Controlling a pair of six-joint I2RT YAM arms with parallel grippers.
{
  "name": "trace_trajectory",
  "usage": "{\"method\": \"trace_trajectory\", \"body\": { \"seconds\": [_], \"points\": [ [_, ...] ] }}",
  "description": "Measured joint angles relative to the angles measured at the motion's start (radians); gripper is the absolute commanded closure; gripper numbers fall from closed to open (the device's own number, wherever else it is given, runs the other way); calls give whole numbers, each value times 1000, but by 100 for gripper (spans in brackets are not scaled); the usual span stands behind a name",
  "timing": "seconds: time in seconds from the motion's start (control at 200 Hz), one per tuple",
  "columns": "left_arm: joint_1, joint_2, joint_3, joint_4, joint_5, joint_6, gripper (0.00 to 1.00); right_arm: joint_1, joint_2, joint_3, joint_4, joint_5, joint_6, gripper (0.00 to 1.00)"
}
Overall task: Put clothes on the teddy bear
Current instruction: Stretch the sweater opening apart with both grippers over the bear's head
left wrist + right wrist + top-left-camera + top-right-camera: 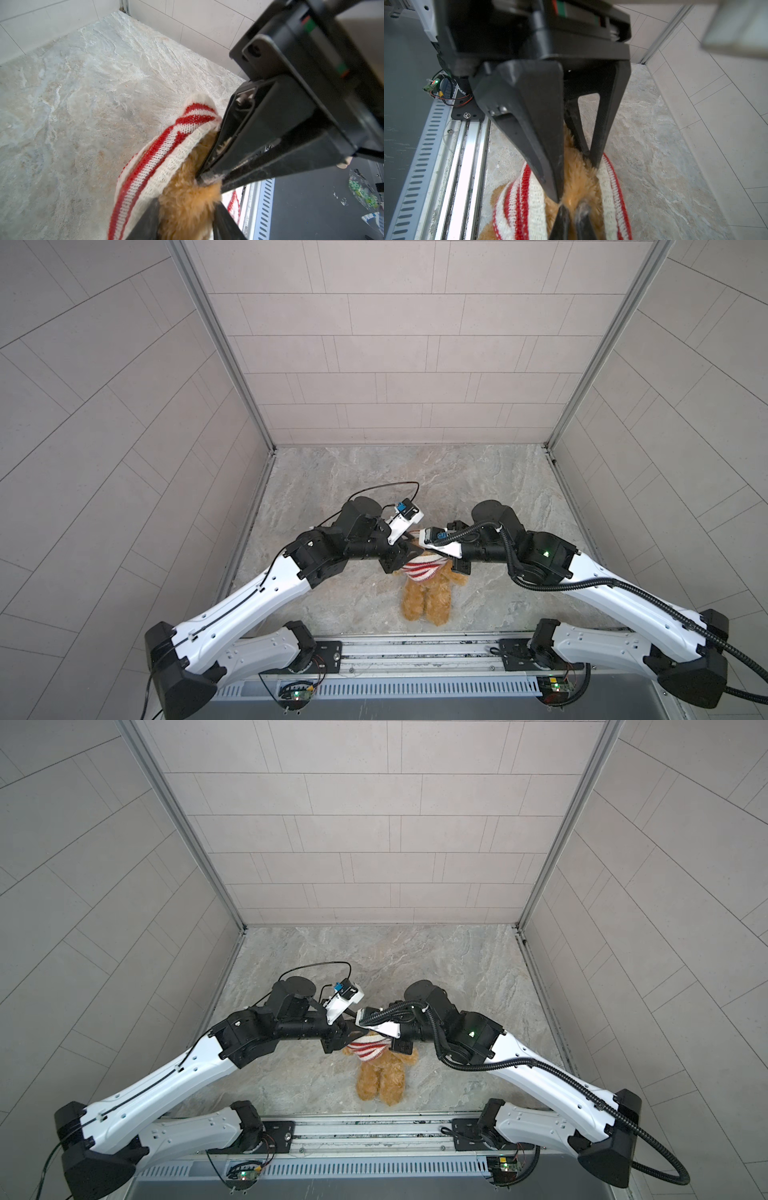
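The teddy bear [428, 597] is down near the front of the table [374, 489], right in the middle between the two arms, fluffy legs pointing at the metal rail [415, 649]. The striped sweater [417, 572] sits bunched over its head and shoulders, while the legs and one arm poke out bare in both top views. Over to the left claw [575, 180]: it's inside the sweater's opening, fingers [143, 224] apart with golden fur filling the gap and the white hem just outside them. Squeezing or only straddling? Can't tell from here. The right claw [204, 177] points in from the opposite side, tips pressed together and buried in the fur just under the hem, a wisp nipped between them. The two claws are almost nose to nose above the bear. Tiled walls [374, 364] close in the marbled table on three sides.
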Motion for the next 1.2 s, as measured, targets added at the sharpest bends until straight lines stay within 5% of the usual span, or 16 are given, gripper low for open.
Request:
{"method": "trace_trajectory", "body": {
  "seconds": [0.4,0.546,0.706,0.931,1.201],
  "points": [
    [1,39,0,-32,16,17,80,19,0,-40,55,39,1,100],
    [1,36,-8,-23,11,5,100,27,-1,-53,79,56,2,100],
    [1,4,-51,30,-17,-35,100,32,-3,-72,121,79,17,100],
    [-2,-65,-146,145,-84,-89,100,47,-143,-187,237,169,185,51],
    [-1,-154,-283,295,-138,-160,100,48,-454,-460,314,317,528,53]
  ]
}}
